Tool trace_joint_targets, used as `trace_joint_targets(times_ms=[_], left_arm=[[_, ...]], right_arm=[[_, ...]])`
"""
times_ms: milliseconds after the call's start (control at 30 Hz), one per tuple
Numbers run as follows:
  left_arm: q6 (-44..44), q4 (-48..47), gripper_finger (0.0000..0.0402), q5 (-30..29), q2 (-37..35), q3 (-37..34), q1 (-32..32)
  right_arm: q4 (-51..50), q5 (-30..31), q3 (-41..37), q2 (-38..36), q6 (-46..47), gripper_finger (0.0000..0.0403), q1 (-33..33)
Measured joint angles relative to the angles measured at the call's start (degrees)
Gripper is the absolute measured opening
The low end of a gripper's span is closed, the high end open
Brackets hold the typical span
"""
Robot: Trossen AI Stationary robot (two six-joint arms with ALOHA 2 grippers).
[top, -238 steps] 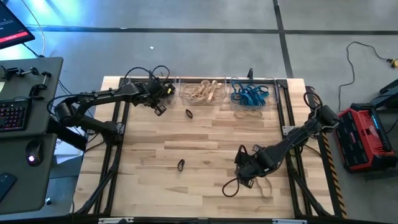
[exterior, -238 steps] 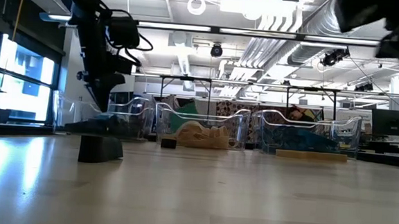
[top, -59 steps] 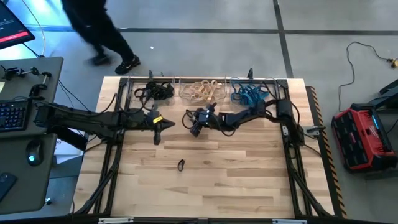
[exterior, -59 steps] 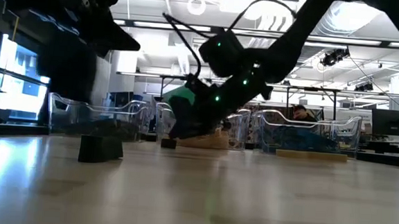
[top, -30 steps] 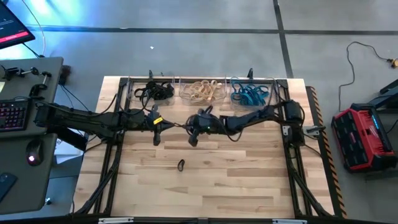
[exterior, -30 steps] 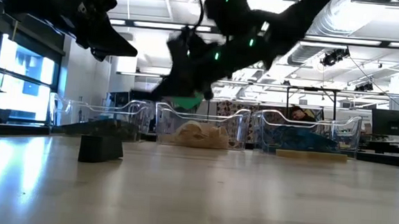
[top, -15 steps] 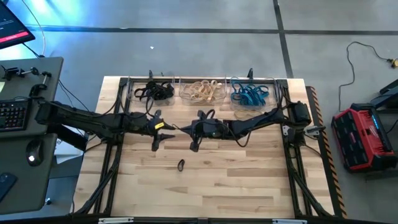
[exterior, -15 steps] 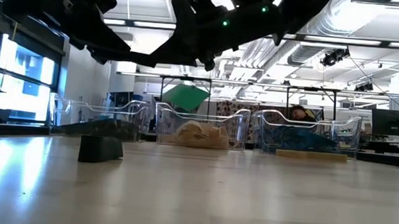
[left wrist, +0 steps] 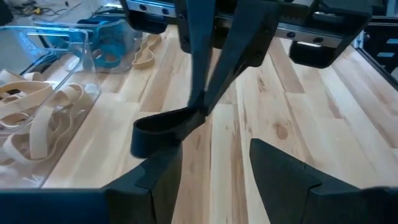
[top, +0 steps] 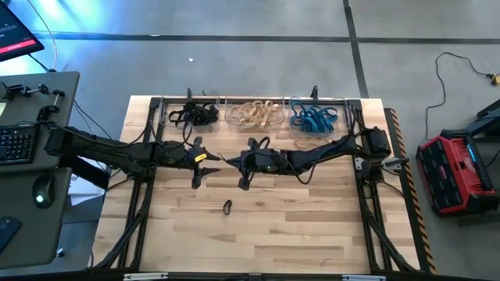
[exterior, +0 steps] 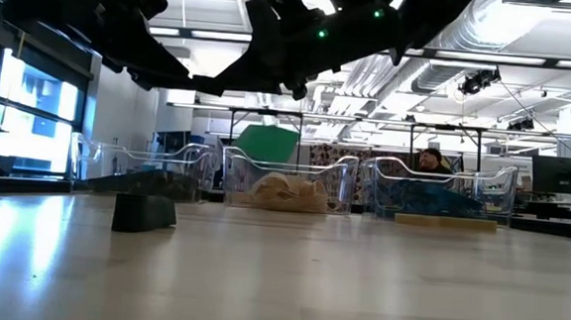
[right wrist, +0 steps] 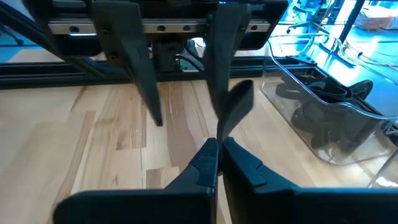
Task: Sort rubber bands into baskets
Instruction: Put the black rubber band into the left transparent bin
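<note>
- A black rubber band (right wrist: 235, 111) hangs as a wide flat strip, pinched at one end by the right gripper (top: 243, 180), whose jaws are clenched on it, above the middle of the counter (top: 312, 226).
- In the right wrist view the strip rises from the closed fingertips and curls over at its free end, just beside one finger of the left gripper (top: 196, 179).
- In the left wrist view the same band runs crosswise from the right gripper's tips toward the left gripper's own fingers (left wrist: 163, 174), its long axis roughly level.
- The left gripper's jaws stand released, spread, with the band beside one finger and not between the two; I cannot tell whether one finger touches it.
- Seen from above, the two grippers face each other near the counter's centre, the left at about 9 o'clock of the right.
- A second small black band (top: 227, 208) lies flat on the counter at about 6 o'clock from the grippers, its long axis running 12 to 6.
- Three clear baskets sit in a row along the 12 o'clock edge: the left basket (top: 173, 108) holds black bands, the middle basket (top: 231, 108) tan ones, the right basket (top: 337, 108) blue ones.
- A tan band (left wrist: 145, 51) lies on the counter just beside the basket of blue bands.
</note>
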Motion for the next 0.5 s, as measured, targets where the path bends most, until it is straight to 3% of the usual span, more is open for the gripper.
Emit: trace_joint_targets(times_ms=[300, 500], left_arm=[[-0.6, 0.0, 0.0181, -2.4, -0.1, 0.0, 0.0], [-0.6, 0.3, 0.0181, 1.1, -0.1, 0.0, 0.0]], right_arm=[[0.0, 0.0, 0.0, 0.0, -0.1, 0.0, 1.9], [0.0, -0.1, 0.0, 0.0, -0.1, 0.0, 2.2]])
